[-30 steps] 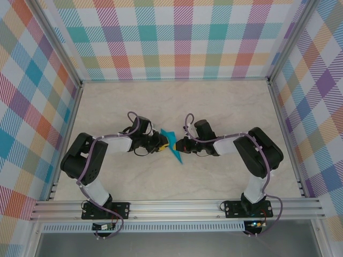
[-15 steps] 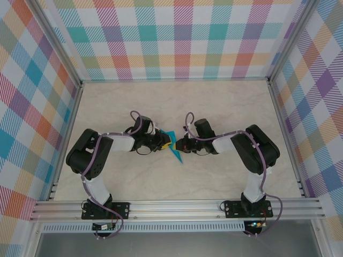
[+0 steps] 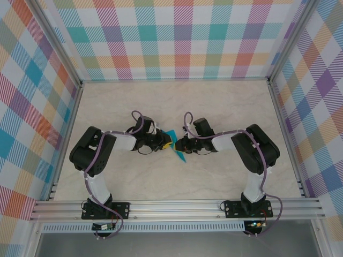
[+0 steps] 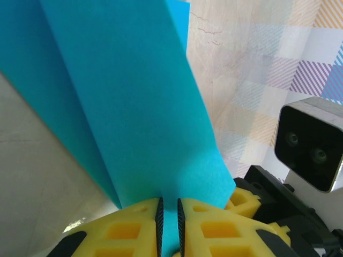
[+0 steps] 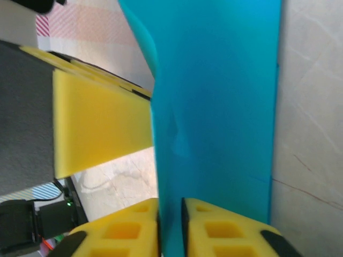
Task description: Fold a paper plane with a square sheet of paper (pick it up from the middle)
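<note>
Left arm (image 3: 115,142) sits closer toward 3 o'clock than before. Folded paper (image 3: 177,154) mid-tabletop (image 3: 214,107). Left fingers (image 4: 123,230) straddle it from 9 o'clock, likely steadying a crease. Right fingers (image 5: 225,230) straddle it from 3 o'clock; not pinching.

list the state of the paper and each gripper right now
paper: folded into layers, between the two grippers
left gripper: part open, the fold loose between its yellow pads
right gripper: slightly open and opening, around the paper from the opposite side
</note>
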Robot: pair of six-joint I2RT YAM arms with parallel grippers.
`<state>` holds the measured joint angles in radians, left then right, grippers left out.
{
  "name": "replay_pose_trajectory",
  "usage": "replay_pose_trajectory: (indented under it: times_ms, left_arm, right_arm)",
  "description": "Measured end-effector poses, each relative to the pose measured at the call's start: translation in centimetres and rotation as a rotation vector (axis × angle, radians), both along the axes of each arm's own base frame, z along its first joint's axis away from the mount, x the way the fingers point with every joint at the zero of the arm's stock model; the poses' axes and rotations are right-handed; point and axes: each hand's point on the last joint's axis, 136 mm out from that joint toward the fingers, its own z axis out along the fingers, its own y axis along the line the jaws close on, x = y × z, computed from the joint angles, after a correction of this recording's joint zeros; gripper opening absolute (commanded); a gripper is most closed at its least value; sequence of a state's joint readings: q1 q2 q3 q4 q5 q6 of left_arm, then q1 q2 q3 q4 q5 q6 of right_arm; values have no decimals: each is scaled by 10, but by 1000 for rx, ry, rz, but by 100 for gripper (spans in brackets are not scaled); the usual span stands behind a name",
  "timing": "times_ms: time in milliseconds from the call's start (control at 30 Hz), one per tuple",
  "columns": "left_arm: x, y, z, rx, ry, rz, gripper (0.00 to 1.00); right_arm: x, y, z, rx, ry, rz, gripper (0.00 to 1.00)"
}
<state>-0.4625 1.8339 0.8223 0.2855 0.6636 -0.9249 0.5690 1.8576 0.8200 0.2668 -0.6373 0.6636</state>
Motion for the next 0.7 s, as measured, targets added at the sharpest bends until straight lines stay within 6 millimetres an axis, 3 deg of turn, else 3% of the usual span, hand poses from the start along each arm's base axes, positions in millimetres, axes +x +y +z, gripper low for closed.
replay_pose_trajectory:
  times_ms: [133,267,433,567,700]
  left_arm:
    - [1,0,-1,2,1,1,17]
    - [3,-1,-2,3,2,2,16]
    - [4,-1,-4,5,8,3,16]
    - [7,-3,-1,1,0,3,16]
    - [8,-3,-2,1,1,3,15]
  right_arm:
    - [-1,-5,1,-30,-18,3,33]
    - [2,-7,16,-48,-89,-1,36]
    - [0,-6,31,-121,-228,12,49]
    - [-8,-4,31,-236,-343,31,54]
    - [-17,-2,20,-376,-461,71,52]
